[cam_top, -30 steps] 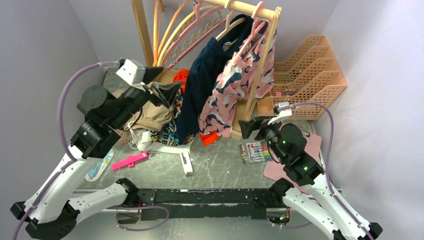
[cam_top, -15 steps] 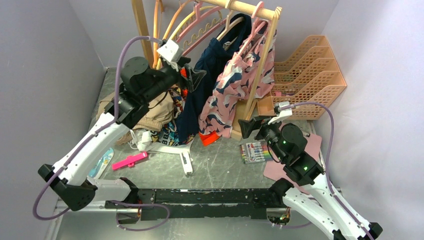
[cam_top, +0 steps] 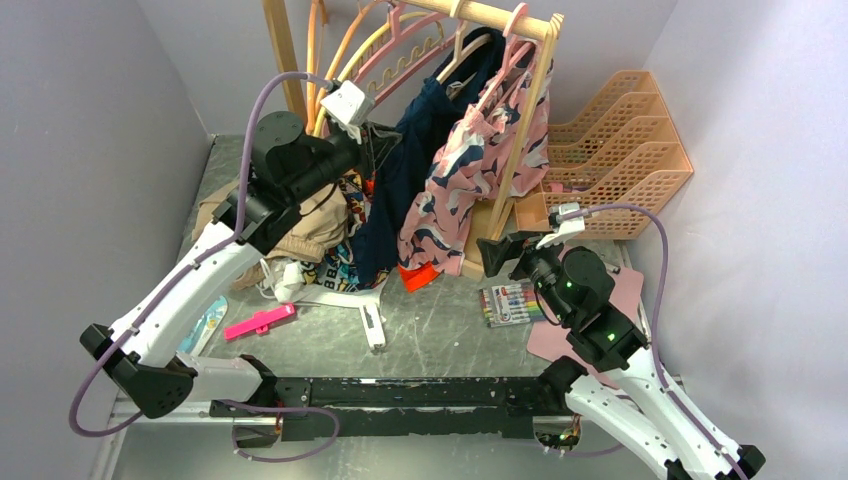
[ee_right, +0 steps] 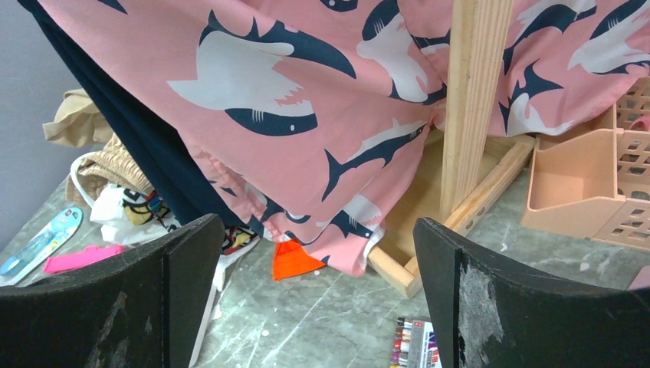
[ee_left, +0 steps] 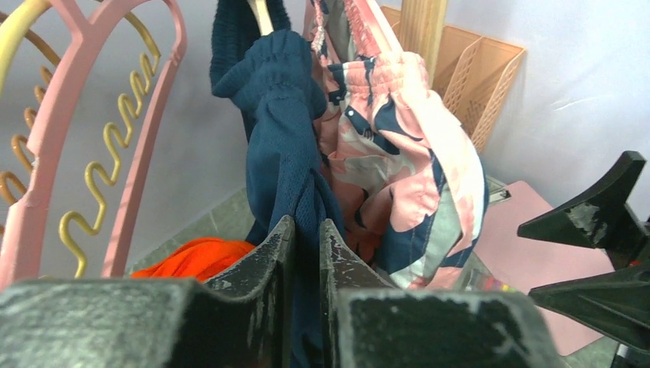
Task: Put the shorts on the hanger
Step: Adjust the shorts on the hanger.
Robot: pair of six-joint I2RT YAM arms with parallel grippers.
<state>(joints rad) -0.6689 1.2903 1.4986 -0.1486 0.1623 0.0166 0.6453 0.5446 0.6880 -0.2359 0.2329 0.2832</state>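
Left gripper [ee_left: 306,224]: fingers nearly closed, pinching a hanging fold of the shorts [ee_left: 280,146]

Shorts: navy, at 12 o'clock of the table, bunched waistband up against the hanger [ee_left: 262,15], legs hanging straight down

Hanger: pale cream, on the wooden rail [cam_top: 500,18]

Pink shark-print shorts [cam_top: 480,150]: touching the navy pair at its 3 o'clock

Pink wavy hangers [ee_left: 146,146]: at 9 o'clock of the navy pair

Right gripper [ee_right: 316,222]: at 4 o'clock of the rack, fingers spread wide, holding nothing
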